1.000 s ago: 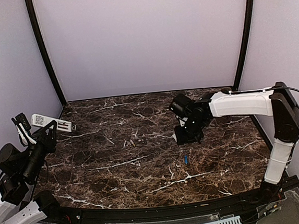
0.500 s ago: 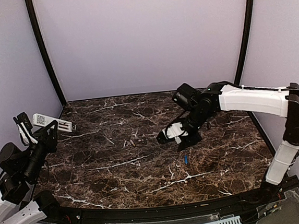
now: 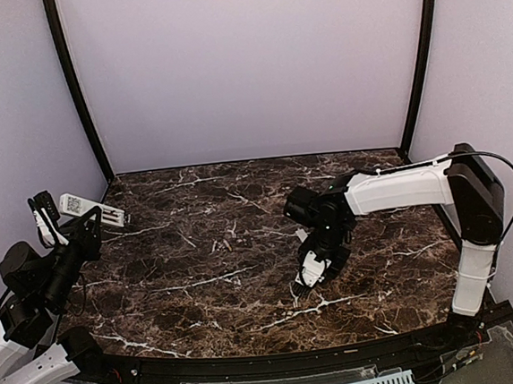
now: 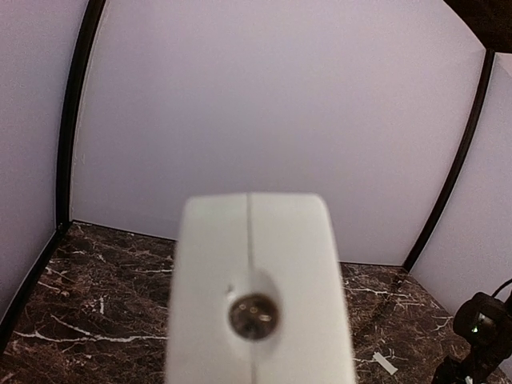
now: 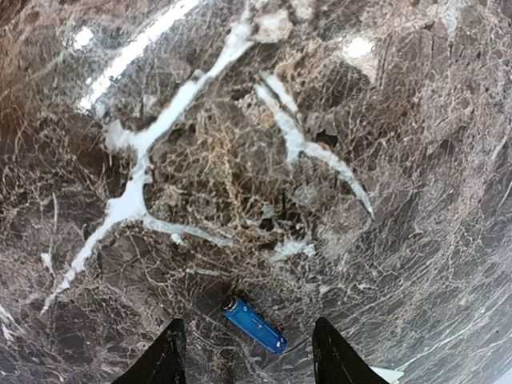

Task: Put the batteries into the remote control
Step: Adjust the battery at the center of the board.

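The white remote control is held off the table at the far left by my left gripper, which is shut on it. In the left wrist view the remote's front end, with its small round emitter, fills the lower middle and hides the fingers. A blue battery lies flat on the marble. My right gripper is open just above it, one black fingertip on each side, apart from it. In the top view the right gripper covers this battery. A small tan battery lies mid-table.
The dark marble table is walled by pale panels at the back and sides. A small flat white piece lies on the marble near the right arm. The black rail runs along the near edge.
My right arm has swung from the back of the table toward the front and come down over the blue battery, jaws pointing down. The left arm with the remote has barely moved.
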Robot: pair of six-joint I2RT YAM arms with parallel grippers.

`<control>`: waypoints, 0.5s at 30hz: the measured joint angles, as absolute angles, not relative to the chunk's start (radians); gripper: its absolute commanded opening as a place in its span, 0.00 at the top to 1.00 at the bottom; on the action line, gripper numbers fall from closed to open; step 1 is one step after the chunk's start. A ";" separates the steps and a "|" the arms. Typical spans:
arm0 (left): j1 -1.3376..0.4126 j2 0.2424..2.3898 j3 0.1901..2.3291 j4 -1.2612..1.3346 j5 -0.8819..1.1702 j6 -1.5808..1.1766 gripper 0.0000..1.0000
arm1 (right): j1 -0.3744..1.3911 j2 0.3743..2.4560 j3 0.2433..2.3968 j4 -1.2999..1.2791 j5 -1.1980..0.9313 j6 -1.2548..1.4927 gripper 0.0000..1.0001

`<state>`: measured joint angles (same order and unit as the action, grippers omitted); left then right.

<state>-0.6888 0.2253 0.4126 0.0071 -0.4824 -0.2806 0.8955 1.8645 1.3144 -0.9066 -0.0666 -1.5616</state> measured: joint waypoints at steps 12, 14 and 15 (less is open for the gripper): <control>-0.689 0.225 0.413 0.011 -0.498 -0.276 1.00 | 0.876 1.910 1.286 -0.832 -0.041 -1.661 0.65; -0.689 0.225 0.413 0.011 -0.503 -0.276 1.00 | 0.876 1.914 1.276 -0.828 -0.040 -1.654 0.69; -0.689 0.225 0.413 0.011 -0.504 -0.276 1.00 | 0.876 1.914 1.275 -0.830 -0.039 -1.651 0.71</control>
<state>-0.6888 0.2249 0.4126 0.0113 -0.5041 -0.2756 0.8764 1.9137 1.2747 -0.8295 -0.0391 -1.6508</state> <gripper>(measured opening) 0.192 0.341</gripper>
